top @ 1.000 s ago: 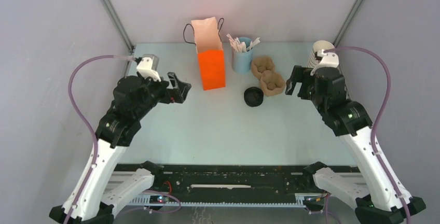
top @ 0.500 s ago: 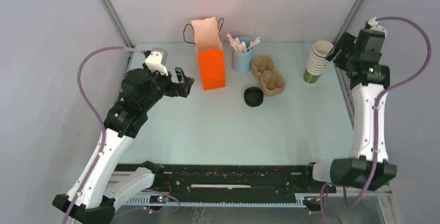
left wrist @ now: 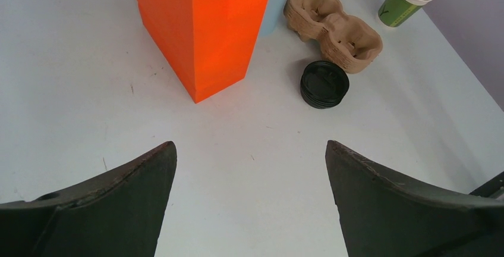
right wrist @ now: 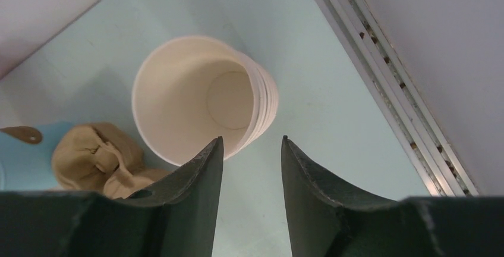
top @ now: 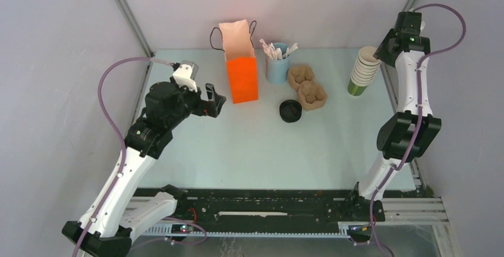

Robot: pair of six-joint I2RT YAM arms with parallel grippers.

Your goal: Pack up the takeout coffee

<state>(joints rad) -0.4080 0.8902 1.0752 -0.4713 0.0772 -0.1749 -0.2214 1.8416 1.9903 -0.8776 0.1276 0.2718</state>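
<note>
the pale table point(top: 249, 150) held everything, with the two arms reaching in from its near edge. the left arm point(top: 136, 150) leaned toward the back left, and the left gripper point(left wrist: 249, 145) hung over bare table with its fingers spread wide and nothing between them, facing the orange paper bag point(top: 242, 78). the right arm point(top: 410, 90) stood tall at the right edge, with the right gripper point(right wrist: 251, 139) just above the stack of cups point(top: 362, 72) – fingers partly drawn in with a clear gap, and the rim of the top cup showing in that gap. whether they touched it i could not tell.

the bag stood upright at the back. right of it lay a brown cup carrier point(top: 308, 87), with a blue cup point(top: 276, 69) of white sticks behind it. a low pile of black lids point(top: 290, 110) sat just in front of the carrier. a lidded coffee showed in no view – where it stood i could not tell.
</note>
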